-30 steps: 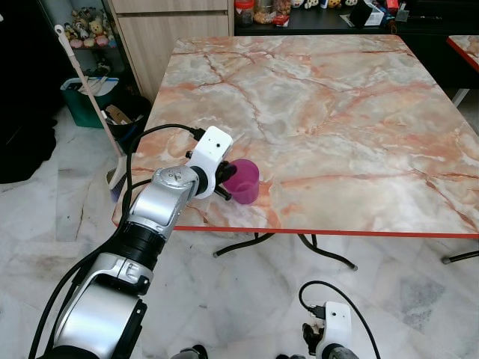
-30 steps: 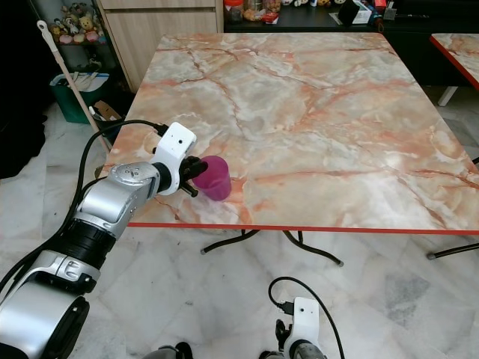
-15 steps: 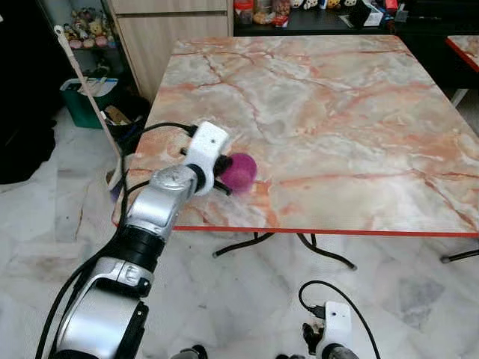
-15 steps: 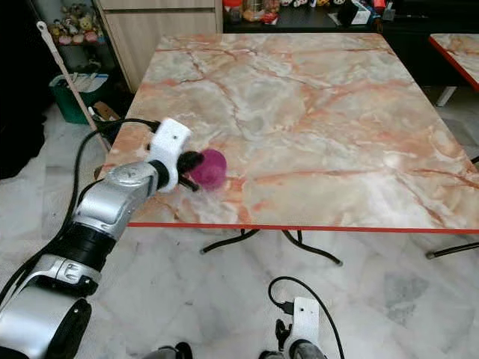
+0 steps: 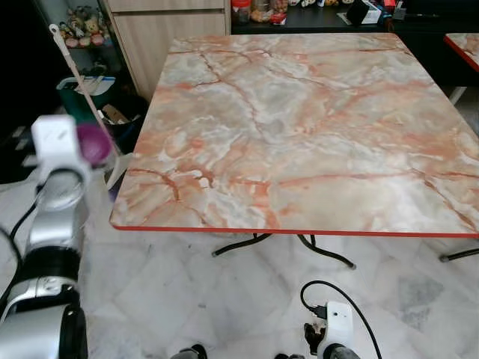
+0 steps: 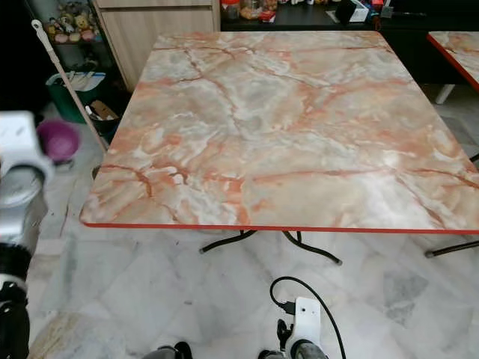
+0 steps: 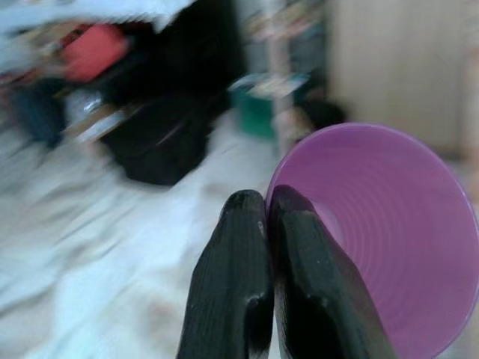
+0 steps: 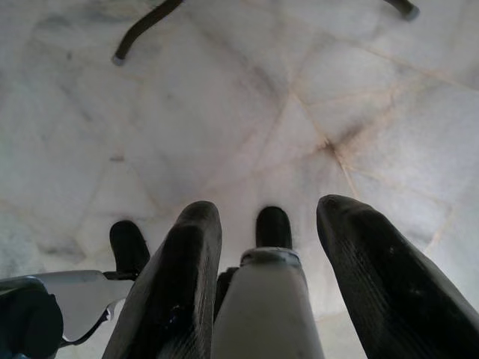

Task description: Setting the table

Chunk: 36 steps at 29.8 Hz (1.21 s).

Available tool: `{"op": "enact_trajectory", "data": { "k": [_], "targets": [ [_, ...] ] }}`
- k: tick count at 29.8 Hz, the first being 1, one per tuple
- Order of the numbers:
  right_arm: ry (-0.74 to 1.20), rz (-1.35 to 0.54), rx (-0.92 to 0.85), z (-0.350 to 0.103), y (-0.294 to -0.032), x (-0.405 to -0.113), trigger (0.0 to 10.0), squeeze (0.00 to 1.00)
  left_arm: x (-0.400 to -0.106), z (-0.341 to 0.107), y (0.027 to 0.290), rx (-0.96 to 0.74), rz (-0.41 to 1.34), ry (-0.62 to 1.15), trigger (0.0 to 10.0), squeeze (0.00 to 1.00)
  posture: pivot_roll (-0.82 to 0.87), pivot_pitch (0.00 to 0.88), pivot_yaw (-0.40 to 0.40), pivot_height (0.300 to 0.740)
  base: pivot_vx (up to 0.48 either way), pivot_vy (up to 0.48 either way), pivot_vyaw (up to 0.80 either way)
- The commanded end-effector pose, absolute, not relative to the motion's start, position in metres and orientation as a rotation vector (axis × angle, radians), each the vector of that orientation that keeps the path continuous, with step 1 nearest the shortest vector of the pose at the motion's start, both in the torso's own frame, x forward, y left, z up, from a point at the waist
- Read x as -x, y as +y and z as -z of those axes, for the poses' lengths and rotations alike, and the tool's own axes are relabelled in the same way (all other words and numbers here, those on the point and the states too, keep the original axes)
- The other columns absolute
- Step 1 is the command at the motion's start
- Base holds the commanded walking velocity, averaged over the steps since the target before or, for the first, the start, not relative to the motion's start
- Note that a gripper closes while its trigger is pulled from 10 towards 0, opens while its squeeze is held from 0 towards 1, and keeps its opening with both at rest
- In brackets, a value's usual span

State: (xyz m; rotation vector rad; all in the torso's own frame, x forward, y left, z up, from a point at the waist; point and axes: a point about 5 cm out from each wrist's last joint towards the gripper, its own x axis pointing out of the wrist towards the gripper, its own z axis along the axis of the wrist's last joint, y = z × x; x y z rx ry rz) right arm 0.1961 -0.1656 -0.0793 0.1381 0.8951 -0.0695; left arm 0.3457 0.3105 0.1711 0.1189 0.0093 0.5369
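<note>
Purple cup (image 5: 93, 142) held off table's left edge, above floor, pinched at rim by left gripper (image 7: 271, 217), fingers clamped on wall; smooth translucent plastic, ribbed inside, empty, blurred by motion; table (image 5: 314, 127) marble-patterned, red-edged, no setting laid, task judged barely begun; right gripper (image 8: 262, 247) hanging idle well above floor, fingers apart.

Nothing I am looking at is showing any writing, label, brand, number or sign that I can read. The jars and boxes on the dark shelf (image 5: 314, 16) behind the table (image 5: 314, 134) are appearing too small and blurred for any lettering to come through.
</note>
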Motion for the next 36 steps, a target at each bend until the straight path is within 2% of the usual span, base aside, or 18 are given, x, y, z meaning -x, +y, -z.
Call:
{"op": "enact_trajectory", "data": {
  "k": [1,3,4,7,10,13,15,25,30,36],
  "targets": [
    [0.918,0.070,-0.144,0.083,-0.165,-0.190,10.0,0.00,-0.326,-0.153,0.338,-0.206,-0.688,0.062,10.0,0.00,0.11,0.144,0.019,0.740,0.000,0.000,0.00],
    [0.920,0.069,-0.142,0.083,-0.165,-0.190,10.0,0.00,-0.307,-0.127,0.353,-0.268,-0.763,0.159,10.0,0.00,0.10,0.144,0.019,0.740,0.000,0.000,0.00],
    [0.920,0.069,-0.142,0.083,-0.165,-0.190,10.0,0.00,-0.307,-0.127,0.353,-0.268,-0.763,0.159,10.0,0.00,0.10,0.144,0.019,0.740,0.000,0.000,0.00],
    [0.923,0.070,-0.140,0.084,-0.166,-0.188,10.0,0.00,-0.273,-0.076,0.359,-0.231,-0.812,0.320,10.0,0.00,0.10,0.138,0.017,0.740,0.000,0.000,0.00],
    [0.927,0.070,-0.135,0.084,-0.167,-0.187,10.0,0.00,-0.252,-0.031,0.343,-0.194,-0.722,0.502,10.0,0.00,0.10,0.133,0.015,0.740,0.000,0.000,0.00],
    [0.927,0.067,-0.132,0.084,-0.167,-0.187,10.0,0.00,-0.245,-0.011,0.328,-0.182,-0.632,0.574,10.0,0.00,0.10,0.125,0.015,0.740,0.000,0.000,0.00],
    [0.908,0.062,-0.132,0.081,-0.167,-0.192,10.0,0.00,-0.232,0.019,0.294,-0.094,-0.480,0.643,10.0,0.00,0.09,0.115,0.011,0.740,0.000,0.000,0.00],
    [0.886,0.055,-0.119,0.078,-0.170,-0.196,10.0,0.00,-0.228,0.043,0.246,0.037,-0.415,0.683,10.0,0.00,0.09,0.104,0.002,0.740,0.000,0.000,0.00],
    [0.887,0.060,-0.116,0.080,-0.170,-0.193,10.0,0.00,-0.230,0.044,0.236,0.023,-0.366,0.686,10.0,0.00,0.08,0.098,0.007,0.740,0.000,0.000,0.00],
    [0.895,0.069,-0.124,0.083,-0.170,-0.187,10.0,0.00,-0.227,0.046,0.239,-0.032,-0.343,0.700,10.0,0.00,0.05,0.090,0.024,0.740,0.000,-0.178,0.00]
  ]
}}
